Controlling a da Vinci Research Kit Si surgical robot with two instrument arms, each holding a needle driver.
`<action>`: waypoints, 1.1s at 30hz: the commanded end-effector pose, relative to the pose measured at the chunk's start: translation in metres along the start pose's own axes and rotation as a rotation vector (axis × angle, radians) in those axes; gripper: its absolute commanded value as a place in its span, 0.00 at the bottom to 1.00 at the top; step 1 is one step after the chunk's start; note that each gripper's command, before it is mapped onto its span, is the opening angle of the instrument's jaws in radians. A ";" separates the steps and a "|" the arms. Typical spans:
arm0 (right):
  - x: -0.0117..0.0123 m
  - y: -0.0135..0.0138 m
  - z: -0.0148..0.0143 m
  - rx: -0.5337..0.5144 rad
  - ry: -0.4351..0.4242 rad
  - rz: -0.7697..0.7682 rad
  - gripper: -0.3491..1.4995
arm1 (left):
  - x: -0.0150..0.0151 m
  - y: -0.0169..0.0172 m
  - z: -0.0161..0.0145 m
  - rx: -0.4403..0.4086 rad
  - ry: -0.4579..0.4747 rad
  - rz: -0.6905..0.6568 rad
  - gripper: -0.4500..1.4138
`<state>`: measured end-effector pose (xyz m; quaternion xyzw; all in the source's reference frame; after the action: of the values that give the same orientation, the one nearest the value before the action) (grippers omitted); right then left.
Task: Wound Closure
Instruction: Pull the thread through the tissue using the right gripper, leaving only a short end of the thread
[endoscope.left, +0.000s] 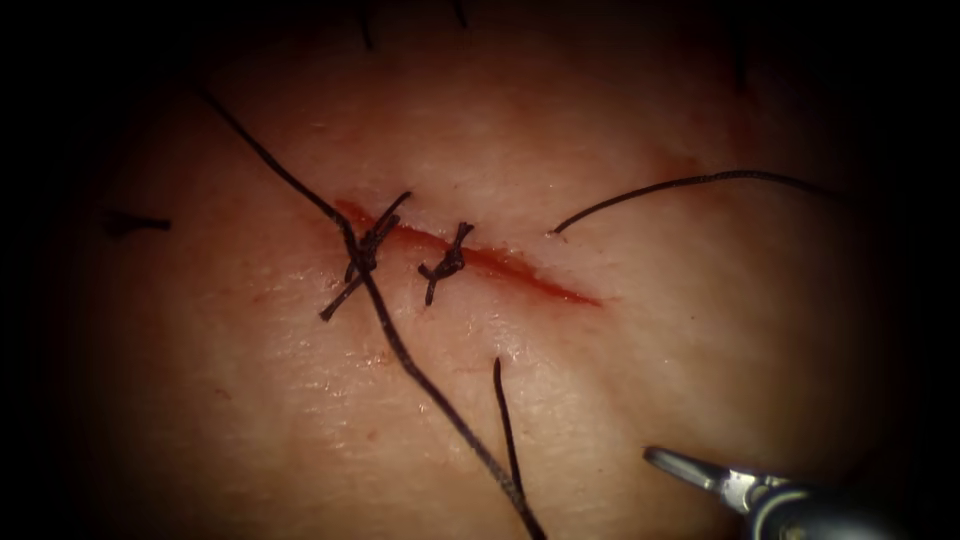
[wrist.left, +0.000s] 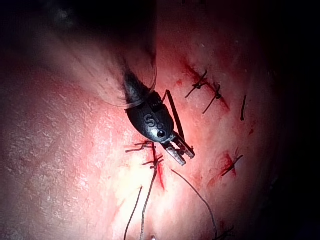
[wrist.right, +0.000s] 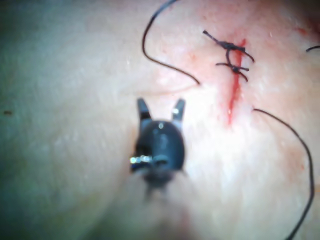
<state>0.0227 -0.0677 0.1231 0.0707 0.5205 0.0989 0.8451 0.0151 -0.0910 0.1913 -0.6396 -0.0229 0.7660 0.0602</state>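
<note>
Across the middle of the endoscope view runs the cut (endoscope.left: 480, 258) — a narrow red slit, slanting down to the right, in pale, glistening, finely grained tissue (endoscope.left: 620, 400). Two dark knotted stitches (endoscope.left: 445, 264) cross its left half, their cut ends sticking out stiffly; the right half lies unstitched, with red fluid (endoscope.left: 560, 290) along it. A long dark thread (endoscope.left: 440, 400) passes over the left stitch and runs down toward the lower edge. A second strand (endoscope.left: 690, 183) arcs away on the right side of the cut, and a short strand (endoscope.left: 505, 420) stands just below it.

Right tool (endoscope.left: 690, 468): a slim metal tip entering at lower right, well apart from the cut. Its wrist view shows two short prongs (wrist.right: 161, 110) spread in a V, grasping nothing.

Left tool (wrist.left: 179, 151): dark rounded wrist, ridged metal jaws slightly parted over the tissue beside a stitch (wrist.left: 151, 161). It appears to hold the long dark thread, though glare makes this uncertain.

Needle: could not be made out; no curved metal seen in the tissue.
</note>
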 end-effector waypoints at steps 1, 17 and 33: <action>-0.0007 0.0005 0.0012 -0.003 0.002 0.000 0.91 | -0.0006 0.0004 0.0004 0.006 -0.002 -0.004 0.00; -0.0034 0.0035 0.0110 -0.109 -0.001 -0.180 0.87 | -0.0002 0.0007 0.0012 0.001 0.015 -0.004 0.00; -0.0040 0.0043 0.0147 -0.124 0.024 -0.208 0.09 | -0.0005 0.0021 0.0046 -0.016 0.045 0.009 0.00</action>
<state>0.0331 -0.0645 0.1334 -0.0374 0.5290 0.0436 0.8467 0.0110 -0.0926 0.1917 -0.6576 -0.0243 0.7512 0.0520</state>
